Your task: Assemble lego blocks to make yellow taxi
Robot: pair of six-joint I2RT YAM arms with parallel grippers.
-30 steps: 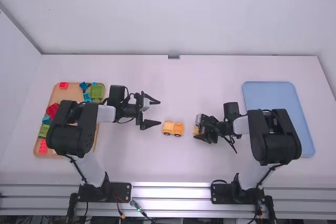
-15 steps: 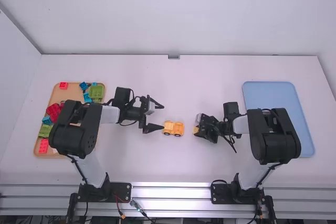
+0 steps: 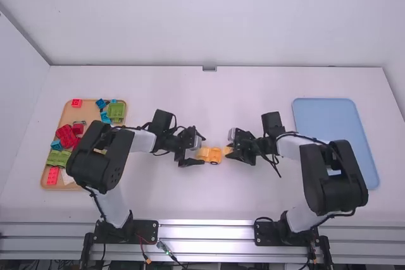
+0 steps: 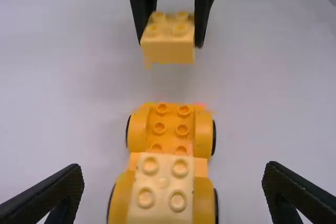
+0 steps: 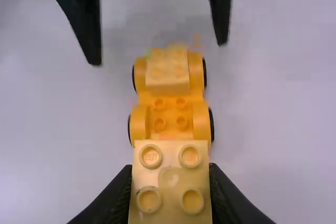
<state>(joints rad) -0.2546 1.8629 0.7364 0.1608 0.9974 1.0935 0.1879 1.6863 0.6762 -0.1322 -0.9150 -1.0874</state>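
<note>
In the high view, my left gripper is at the left end of the orange wheeled base; my right gripper is just right of it. A yellow block sits on one end of the base in the left wrist view, between the wide-open fingers of my left gripper, not touching them. My right gripper is shut on a second yellow block, held up just right of the base's other, bare-studded end.
An orange tray with red, green and blue blocks lies at the left, partly under the left arm. A blue tray lies at the right, partly behind the right arm.
My left gripper has moved right, to the base's left end. My right gripper has moved left with its block, closer to the base, after holding nearly still.
</note>
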